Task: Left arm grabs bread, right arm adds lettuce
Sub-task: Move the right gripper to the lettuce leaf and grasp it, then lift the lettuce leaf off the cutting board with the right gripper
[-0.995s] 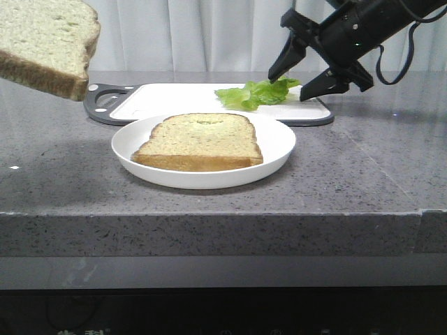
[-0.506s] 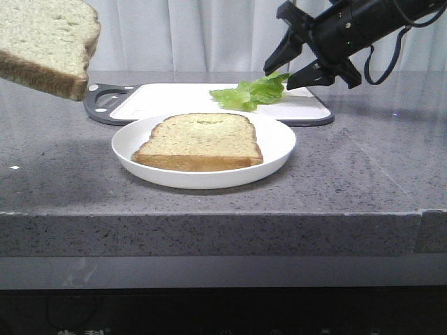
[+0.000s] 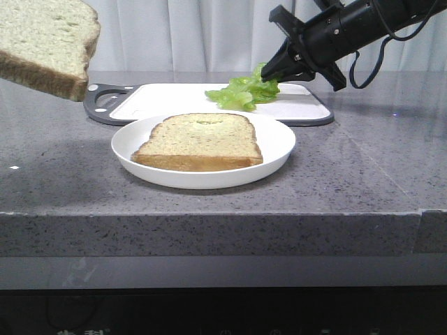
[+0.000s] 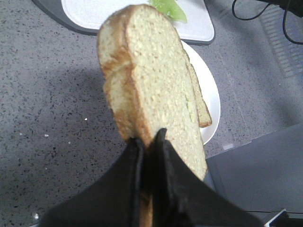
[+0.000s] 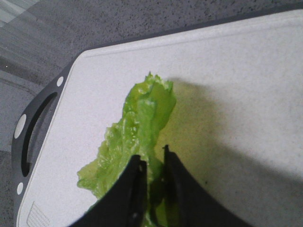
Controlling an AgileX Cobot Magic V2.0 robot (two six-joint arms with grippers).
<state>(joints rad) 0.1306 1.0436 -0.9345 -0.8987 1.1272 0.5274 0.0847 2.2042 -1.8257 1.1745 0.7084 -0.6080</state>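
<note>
My right gripper [image 5: 151, 175] pinches the lettuce [image 5: 137, 142] by one edge at the plate's [image 3: 279, 150] 1 o'clock; a thin hold could let it slip. My left gripper [image 4: 149, 146] clamps the bread [image 4: 151, 90] aloft.

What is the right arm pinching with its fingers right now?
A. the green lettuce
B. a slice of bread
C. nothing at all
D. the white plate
A. In the right wrist view the right gripper has its fingers closed on the lettuce over the cutting board, while the bread is in the left gripper.
</note>
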